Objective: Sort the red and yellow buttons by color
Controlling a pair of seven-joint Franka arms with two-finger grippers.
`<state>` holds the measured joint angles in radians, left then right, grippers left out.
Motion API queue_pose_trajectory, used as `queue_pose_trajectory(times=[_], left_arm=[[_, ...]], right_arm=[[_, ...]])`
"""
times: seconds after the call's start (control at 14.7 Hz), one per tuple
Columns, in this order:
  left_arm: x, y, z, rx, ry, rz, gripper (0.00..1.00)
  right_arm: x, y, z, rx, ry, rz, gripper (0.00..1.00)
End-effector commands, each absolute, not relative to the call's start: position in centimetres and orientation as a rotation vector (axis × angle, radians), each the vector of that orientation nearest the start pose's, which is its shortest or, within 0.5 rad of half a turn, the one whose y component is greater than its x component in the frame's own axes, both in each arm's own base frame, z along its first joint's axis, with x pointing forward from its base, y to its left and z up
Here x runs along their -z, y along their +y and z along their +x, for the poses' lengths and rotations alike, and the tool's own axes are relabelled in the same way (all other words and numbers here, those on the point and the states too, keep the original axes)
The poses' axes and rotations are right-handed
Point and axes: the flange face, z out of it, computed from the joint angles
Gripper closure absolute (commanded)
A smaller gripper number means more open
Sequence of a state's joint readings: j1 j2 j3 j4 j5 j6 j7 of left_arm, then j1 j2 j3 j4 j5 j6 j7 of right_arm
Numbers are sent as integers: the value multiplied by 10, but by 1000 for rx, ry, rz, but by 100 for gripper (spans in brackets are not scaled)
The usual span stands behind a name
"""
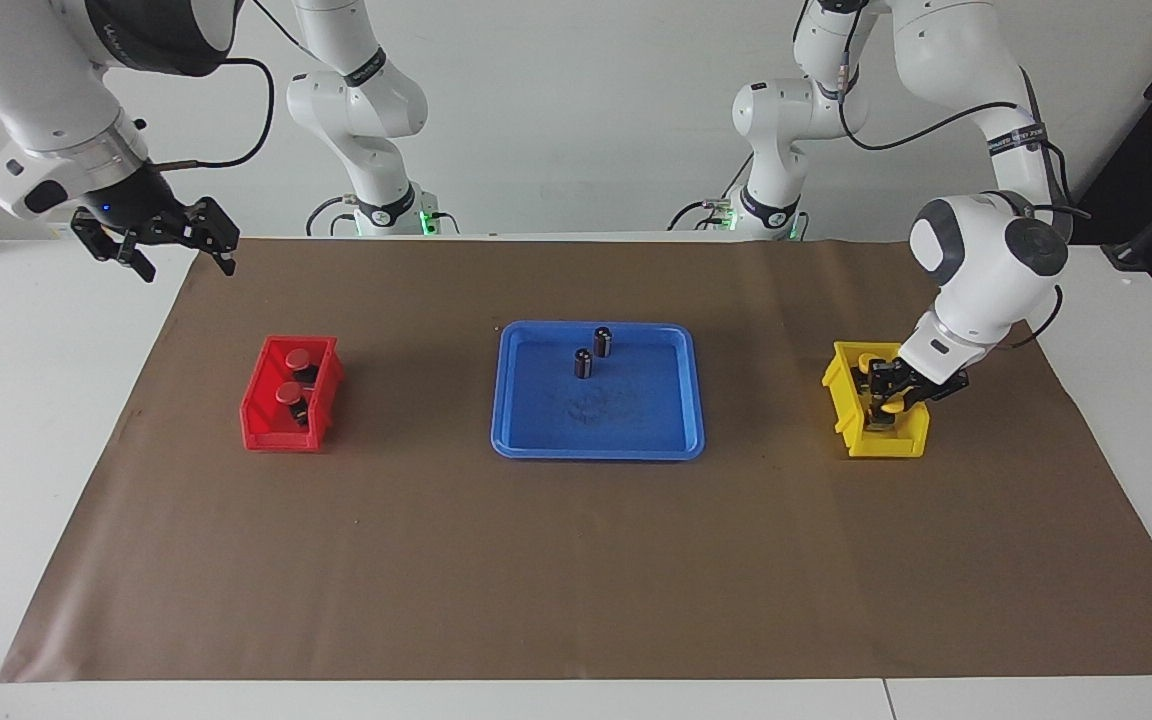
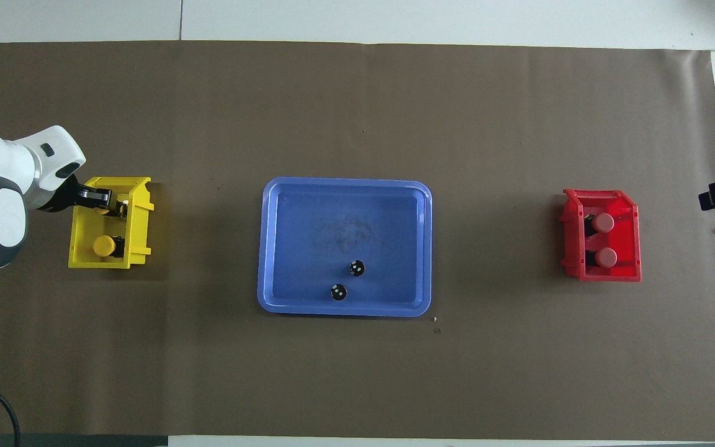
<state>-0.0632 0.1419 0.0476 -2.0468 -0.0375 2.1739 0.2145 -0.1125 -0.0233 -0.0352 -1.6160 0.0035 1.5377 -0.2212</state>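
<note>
Two red buttons (image 1: 296, 358) (image 1: 288, 393) lie in the red bin (image 1: 258, 420) toward the right arm's end; the overhead view shows them too (image 2: 604, 222) (image 2: 606, 256). One yellow button (image 1: 866, 360) (image 2: 104, 246) lies in the yellow bin (image 1: 841, 400) toward the left arm's end. My left gripper (image 1: 888, 400) reaches down into that bin, around the second yellow button (image 1: 892, 407), farther from the robots than the first. In the overhead view the gripper (image 2: 109, 203) hides most of that button. My right gripper (image 1: 186, 265) is open and empty, raised over the table's edge at its own end.
A blue tray (image 1: 596, 425) (image 2: 332, 211) sits mid-table with two small dark cylinders with silvery tops (image 1: 603, 342) (image 1: 583, 363) standing in its part nearer the robots. A brown mat (image 1: 576, 560) covers the table.
</note>
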Motion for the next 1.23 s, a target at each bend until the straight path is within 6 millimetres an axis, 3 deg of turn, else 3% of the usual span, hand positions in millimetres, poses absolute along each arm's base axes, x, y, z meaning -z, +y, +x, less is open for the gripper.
queue_pose_trajectory(times=[0.0, 0.07, 0.2, 0.41, 0.55, 0.68, 0.75, 0.89, 1.02, 1.16], left_arm=[[-370, -13, 570, 6, 321, -3176, 72], [-370, -13, 570, 2, 321, -3177, 53], [-373, -13, 572, -3, 319, -3179, 42], [-398, -15, 582, 22, 320, -3181, 36], [-446, -21, 597, 31, 341, -3179, 18], [-514, -33, 610, 53, 398, -3149, 11], [-540, -32, 611, 44, 416, -3117, 1], [-588, -35, 601, 20, 427, -3113, 0], [-614, -40, 594, 4, 423, -3145, 0], [-628, -39, 587, -26, 425, -3142, 0]], right_arm=[[-615, -79, 536, -82, -99, -3135, 0], [-615, -79, 537, -83, -101, -3137, 0], [-616, -76, 536, -85, -108, -3136, 0], [-616, -78, 536, -82, -103, -3135, 0], [-616, -77, 536, -80, -103, -3136, 0], [-616, -76, 537, -82, -108, -3135, 0], [-615, -75, 536, -84, -111, -3133, 0], [-616, -73, 537, -78, -115, -3131, 0], [-616, -74, 537, -78, -113, -3128, 0], [-616, -74, 537, -77, -113, -3126, 0]])
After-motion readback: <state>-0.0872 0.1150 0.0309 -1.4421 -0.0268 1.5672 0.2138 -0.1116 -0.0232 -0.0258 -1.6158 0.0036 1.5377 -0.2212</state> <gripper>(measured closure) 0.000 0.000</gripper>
